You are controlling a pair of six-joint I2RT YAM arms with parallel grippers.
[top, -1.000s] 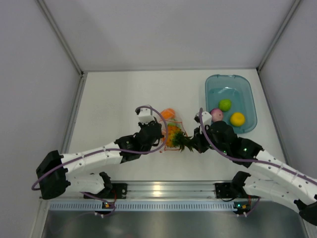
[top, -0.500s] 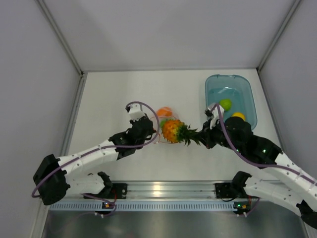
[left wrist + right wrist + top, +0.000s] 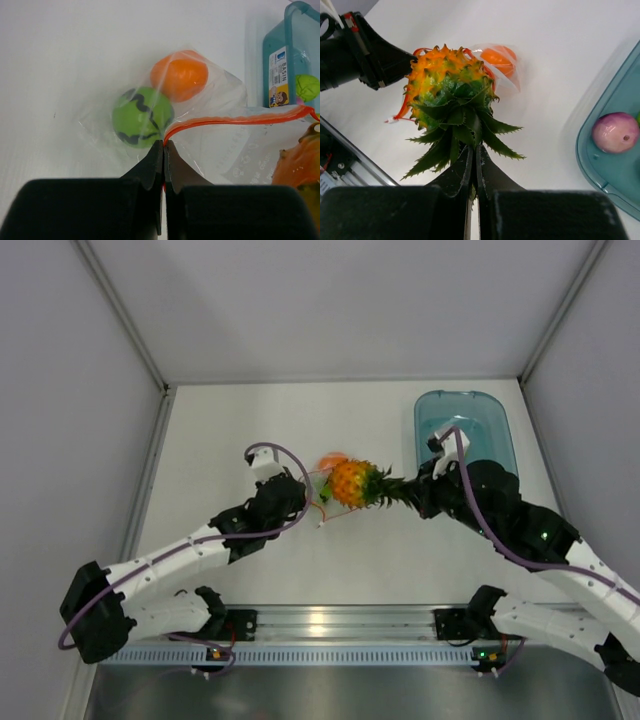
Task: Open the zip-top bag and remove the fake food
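**A:** The right gripper (image 3: pixel 472 155) is clamped shut on the green crown of the pineapple (image 3: pixel 447 85), holding it off the table (image 3: pixel 250 430). What is new?

**B:** A second ago that pineapple lay low inside the zip-top bag (image 3: pixel 220 100), near the middle of the table. Now it hangs in the air, carried right and a little farther, toward the blue tub (image 3: pixel 470 400). Half a second ago it was partway there.

**A:** And the left gripper (image 3: pixel 164 145)?

**B:** It is pinched tight on the bag's edge, right at the orange-red zip strip (image 3: pixel 235 119). It has drawn back to the left, so the two arms have pulled apart and the mouth gapes.

**A:** So the pineapple is out?

**B:** Out, or very nearly. The strip loops close by its body in the right wrist view, and I cannot tell whether they touch. I judge this piece as good as removed.

**A:** What remains in the bag?

**B:** Two pieces: an orange piece (image 3: pixel 179 75) at the far end and a striped green piece (image 3: pixel 141 117) just beside it, both under the plastic. A pink ball (image 3: pixel 615 132) and a light green piece (image 3: pixel 307 87) sit in the tub. The top view showed a yellow one there earlier, but the right arm now covers that spot.
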